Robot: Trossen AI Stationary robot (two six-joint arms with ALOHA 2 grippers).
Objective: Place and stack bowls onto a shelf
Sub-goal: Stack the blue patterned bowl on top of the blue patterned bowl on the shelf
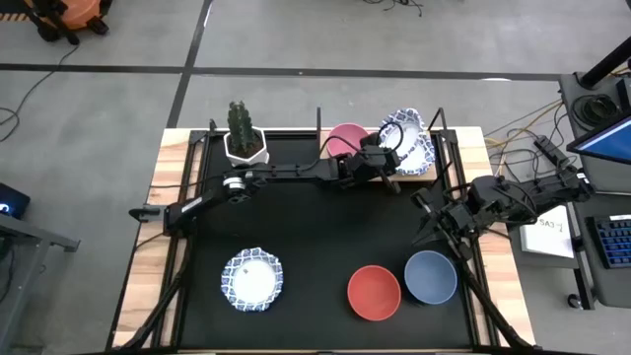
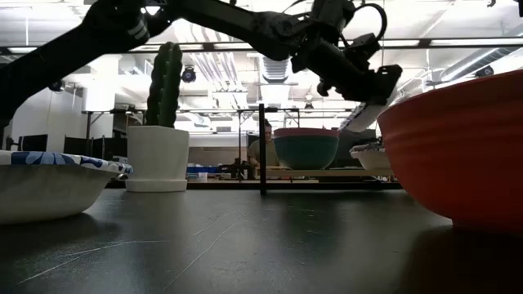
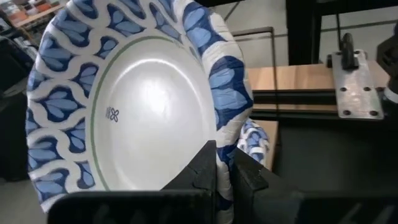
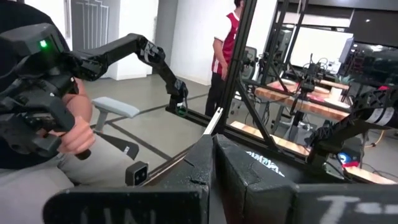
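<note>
Stacking hinges on the patterned bowl point(image 1: 406, 126), clenched by its rim in the left end effector point(image 1: 383, 150) and tilted steeply just above the patterned bowls point(image 1: 416, 158) already on the shelf point(image 1: 419, 175), beside the pink bowl point(image 1: 345, 138). It must level out and drop straight down onto them. The right end effector point(image 1: 434, 225), fingers pressed together on nothing, waits well off the shelf near the blue bowl point(image 1: 431, 277).

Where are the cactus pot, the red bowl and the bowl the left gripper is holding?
cactus pot point(image 1: 246, 146): high view, white rim.
red bowl point(image 1: 374, 293): high view, inside centre.
held patterned bowl point(image 3: 149, 118): left wrist view, white underside.
</note>
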